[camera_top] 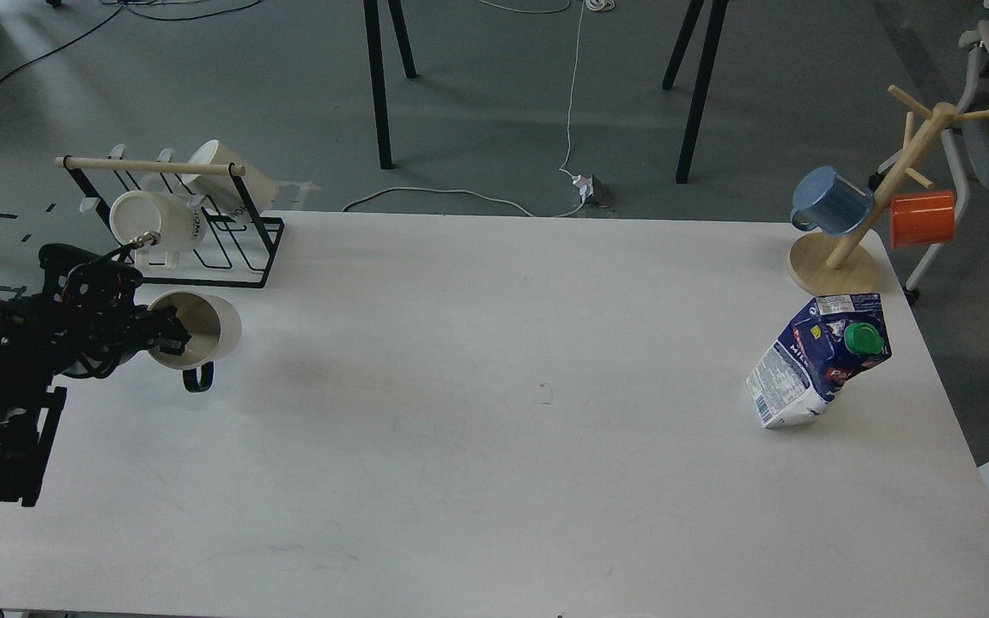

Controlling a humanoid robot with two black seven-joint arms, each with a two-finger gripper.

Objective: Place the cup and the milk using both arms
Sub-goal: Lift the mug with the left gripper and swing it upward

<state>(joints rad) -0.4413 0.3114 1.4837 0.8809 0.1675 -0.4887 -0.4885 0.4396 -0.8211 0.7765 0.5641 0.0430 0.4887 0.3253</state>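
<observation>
Left claw [166, 336] is at the rim of the cup [203, 330] near the bench's left edge, its dark fingers pinching the near side of the rim. That cup is tipped, with its pale inside turned toward the camera and its black handle pointing down at the white bench [477, 412]; whether it touches the bench I cannot tell. Only this 1 arm shows, coming in from the left edge.

Far across on the right side stands the milk [816, 360], a blue and white carton with a green cap, leaning to the right and well apart from the cup.

Behind the cup, at the back left corner, a black wire rack [237, 249] with a wooden bar holds 2 cream mugs [147, 219]. At the back right corner a wooden mug tree [838, 266] carries a blue cup [829, 202] and an orange cup [922, 219].
</observation>
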